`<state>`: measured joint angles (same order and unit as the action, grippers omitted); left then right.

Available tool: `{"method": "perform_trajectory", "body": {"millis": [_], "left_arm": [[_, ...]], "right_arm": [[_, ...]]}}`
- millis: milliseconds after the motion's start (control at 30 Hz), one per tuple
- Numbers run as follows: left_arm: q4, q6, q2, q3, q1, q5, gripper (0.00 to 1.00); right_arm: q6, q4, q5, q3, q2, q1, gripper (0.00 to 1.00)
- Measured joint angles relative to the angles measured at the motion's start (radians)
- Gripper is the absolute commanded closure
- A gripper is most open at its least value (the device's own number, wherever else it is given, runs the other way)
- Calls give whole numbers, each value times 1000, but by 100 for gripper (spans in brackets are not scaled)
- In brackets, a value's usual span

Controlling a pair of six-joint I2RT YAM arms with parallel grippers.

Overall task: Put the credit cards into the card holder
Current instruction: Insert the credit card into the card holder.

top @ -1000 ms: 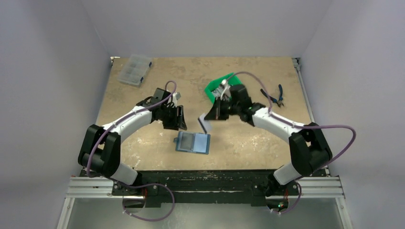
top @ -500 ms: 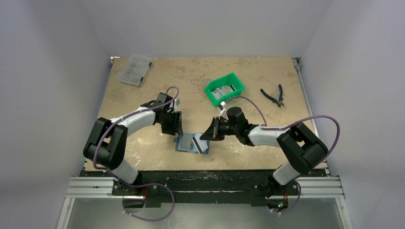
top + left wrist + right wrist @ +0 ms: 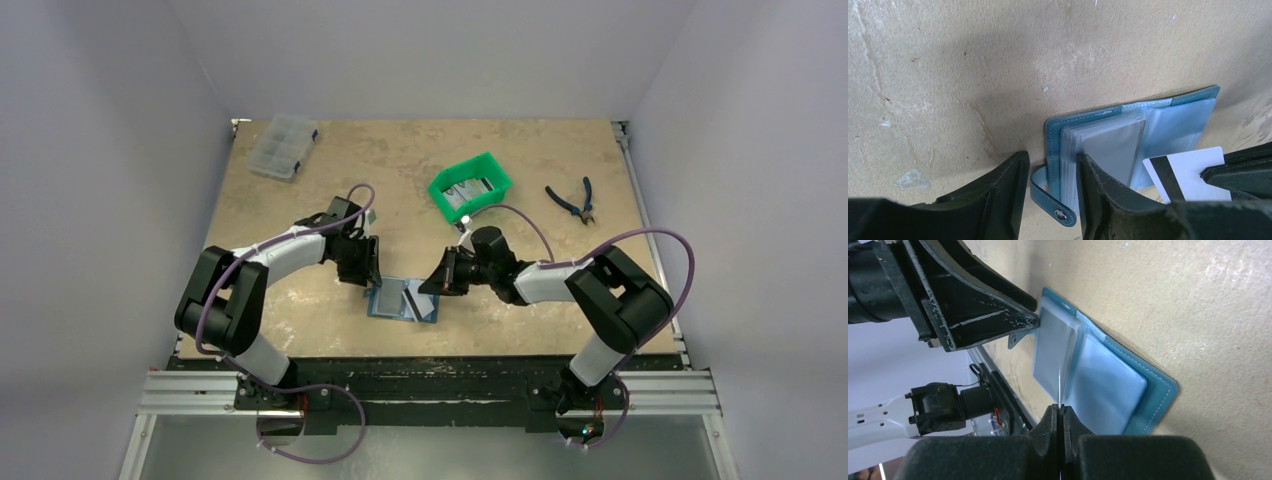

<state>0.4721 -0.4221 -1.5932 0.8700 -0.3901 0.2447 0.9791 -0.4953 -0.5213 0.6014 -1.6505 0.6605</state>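
Since a second ago the right arm has swung away from the green bin (image 3: 470, 186) and come down to the card holder (image 3: 398, 300), while the left gripper (image 3: 366, 270) has lowered a little at the holder's left edge.

The table (image 3: 540, 140) is a mottled tan board, scuffed pale in patches. Plain grey-lavender walls (image 3: 420, 50) box it in, and a metal rail (image 3: 430, 398) runs along its near edge.

The card holder lies open and flat near the front middle of the table, its clear sleeves (image 3: 1108, 150) facing up. The right gripper (image 3: 437, 281) is pinched tight on a credit card (image 3: 1188, 172), with the card's free end over the holder's right half. Whether it touches the sleeves cannot be told. The left gripper's jaws stand partly apart and grip nothing; the snap tab (image 3: 1050, 200) lies between them, and one finger overlaps the near corner of the sleeves. From above, both grippers hide parts of the holder.

Farther back, other cards (image 3: 468, 190) lie in the green bin. Blue-handled pliers (image 3: 575, 199) lie to its right, and a clear compartment box (image 3: 283, 146) sits at the far left corner. All are well apart from the holder.

The credit card is white with a black stripe across it.
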Motion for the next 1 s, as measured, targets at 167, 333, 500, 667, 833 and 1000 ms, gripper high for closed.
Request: {"method": "perform_trajectory", "body": {"millis": [167,333,500,667,833,1000], "left_arm": [[0,0,-1,0,0,0,57],[-1,0,-2,0,0,0,57],[-1,0,-2,0,0,0,57],[-1,0,-2,0,0,1,58],[-1,0,-2,0,0,0,58],[-1,0,-2,0,0,0,58]], "right_arm": [[-12,27,7,2,-1,0,100],[-12,24,6,12,-30,0,100],[-11,17,5,26,-65,0,100],[3,-18,5,30,-81,0,100],[24,-56,7,33,-109,0,100],[55,-118,21,32,-126,0,100]]}}
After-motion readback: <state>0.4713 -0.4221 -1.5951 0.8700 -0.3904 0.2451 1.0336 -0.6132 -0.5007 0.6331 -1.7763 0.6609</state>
